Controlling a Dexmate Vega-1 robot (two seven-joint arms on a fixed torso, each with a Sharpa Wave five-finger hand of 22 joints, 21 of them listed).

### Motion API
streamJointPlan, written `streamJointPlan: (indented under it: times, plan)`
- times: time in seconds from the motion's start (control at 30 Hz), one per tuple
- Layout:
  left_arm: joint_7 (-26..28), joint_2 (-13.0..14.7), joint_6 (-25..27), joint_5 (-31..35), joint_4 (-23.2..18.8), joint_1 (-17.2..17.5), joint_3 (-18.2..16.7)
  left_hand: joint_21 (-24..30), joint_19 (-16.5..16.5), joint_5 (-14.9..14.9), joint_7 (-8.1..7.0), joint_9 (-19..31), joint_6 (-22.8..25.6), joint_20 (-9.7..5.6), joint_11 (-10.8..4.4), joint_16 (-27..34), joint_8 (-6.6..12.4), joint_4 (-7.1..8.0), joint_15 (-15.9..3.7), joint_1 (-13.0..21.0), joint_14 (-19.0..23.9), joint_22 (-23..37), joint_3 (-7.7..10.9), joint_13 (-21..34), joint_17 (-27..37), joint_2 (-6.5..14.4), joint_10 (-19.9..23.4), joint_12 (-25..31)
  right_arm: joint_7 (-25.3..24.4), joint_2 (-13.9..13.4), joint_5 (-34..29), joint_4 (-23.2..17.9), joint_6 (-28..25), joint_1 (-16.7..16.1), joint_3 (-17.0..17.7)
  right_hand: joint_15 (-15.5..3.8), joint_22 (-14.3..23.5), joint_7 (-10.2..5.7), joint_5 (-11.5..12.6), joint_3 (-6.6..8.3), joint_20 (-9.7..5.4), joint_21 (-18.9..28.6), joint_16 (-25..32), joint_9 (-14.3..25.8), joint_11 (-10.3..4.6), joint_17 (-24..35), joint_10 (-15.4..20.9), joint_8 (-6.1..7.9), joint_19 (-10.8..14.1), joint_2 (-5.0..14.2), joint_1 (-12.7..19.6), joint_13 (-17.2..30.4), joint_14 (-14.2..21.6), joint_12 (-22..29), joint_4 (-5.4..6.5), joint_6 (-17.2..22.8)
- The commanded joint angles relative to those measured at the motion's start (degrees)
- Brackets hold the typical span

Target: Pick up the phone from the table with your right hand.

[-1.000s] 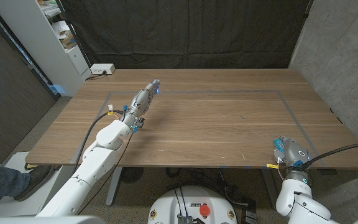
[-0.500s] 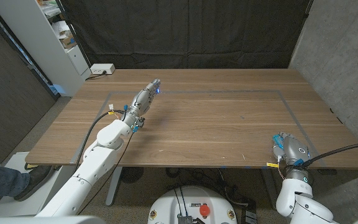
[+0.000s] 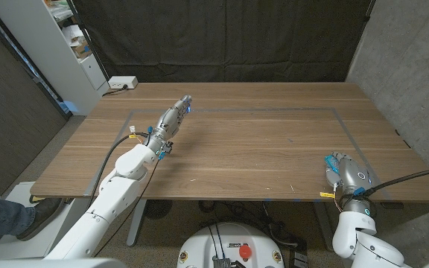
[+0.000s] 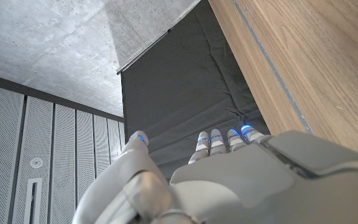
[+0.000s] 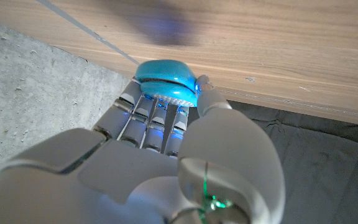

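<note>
My left hand [image 3: 172,119] reaches out over the left half of the wooden table [image 3: 259,145]. Its fingers are straight and close together, and it holds nothing. The left wrist view looks along the palm of that hand [image 4: 229,180], past blue-lit fingertips [image 4: 245,130], toward the table's far edge. My right hand [image 3: 343,171] hovers at the front right corner of the table, fingers pointing away from me and a blue object in its grasp. In the right wrist view the right hand [image 5: 160,162] has blue fingertips [image 5: 165,76] just at the table's edge.
A thin grey tape line [image 3: 274,110] marks a rectangle on the tabletop. A white power strip [image 3: 122,83] lies at the back left corner, with a white shelf unit [image 3: 65,45] beyond it. A black curtain hangs behind. A person's leg and shoe [image 3: 10,214] are on the floor at left.
My right hand has crept a little forward from the front edge onto the table's corner. The left arm has stayed still.
</note>
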Motion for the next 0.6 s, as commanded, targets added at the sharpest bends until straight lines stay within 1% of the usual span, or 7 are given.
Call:
streamJointPlan:
  times: [0.03, 0.17, 0.33, 0.6]
  plan:
    - [0.06, 0.17, -0.28, -0.07, -0.52, 0.49, -0.14, -0.12, -5.34, 0.0, -0.06, -0.06, 0.23, 0.41, -0.02, 0.02, -0.17, -0.27, 0.29, 0.18, -1.48, 0.34, 0.08, 0.1, 0.03, 0.63, -0.63, -0.12, 1.15, -1.3, -1.46, -0.82, 2.82, -0.93, 1.47, -8.43, 0.11, 0.05, 0.35, 0.33, -5.45, -0.21, 0.42, 0.26, -3.44, 0.36, 3.61, 0.42, 0.43, 0.56, 0.59, 0.3, 0.66, 0.09, 0.38, 0.7]
    - [0.21, 0.25, -0.23, 0.05, -0.62, 0.65, -0.1, -0.16, -5.32, 0.0, -0.04, -0.06, 0.25, 0.41, 0.02, 0.03, -0.17, -0.29, 0.26, 0.17, -1.46, 0.34, 0.06, 0.1, 0.03, 0.65, -0.63, -0.11, 1.65, -2.0, -1.83, -0.87, 4.52, -1.35, 2.18, -8.42, 0.11, 0.06, 0.34, 0.33, -5.46, -0.22, 0.4, 0.27, -3.36, 0.38, 3.73, 0.41, 0.48, 0.55, 0.67, 0.31, 0.68, 0.1, 0.42, 0.81]
    - [0.2, 0.24, -0.21, 0.04, -0.71, 0.73, 0.02, -0.2, -5.29, 0.0, -0.03, -0.06, 0.28, 0.42, 0.08, 0.04, -0.15, -0.31, 0.26, 0.16, -1.45, 0.35, 0.05, 0.1, 0.03, 0.67, -0.65, -0.12, 1.89, -2.18, -2.28, -0.8, 6.47, -1.86, 3.12, -8.31, 0.09, 0.08, 0.3, 0.23, -5.43, -0.22, 0.4, 0.28, -3.33, 0.4, 3.83, 0.35, 0.56, 0.56, 0.47, 0.32, 0.94, 0.06, 0.72, 0.87]
    - [0.33, 0.18, -0.22, 0.12, -0.74, 0.58, 0.18, -0.27, -5.26, 0.0, 0.02, -0.06, 0.28, 0.41, -0.07, 0.04, -0.16, -0.34, 0.23, 0.15, -1.46, 0.35, 0.03, 0.1, 0.03, 0.69, -0.67, -0.12, 2.14, -1.99, -2.62, -0.93, 9.84, -2.98, 5.16, -8.43, 0.07, 0.16, 0.28, 0.19, -5.37, -0.2, 0.37, 0.29, -3.33, 0.4, 3.97, 0.34, 0.74, 0.51, 0.44, 0.33, 1.18, 0.03, 0.86, 1.09]
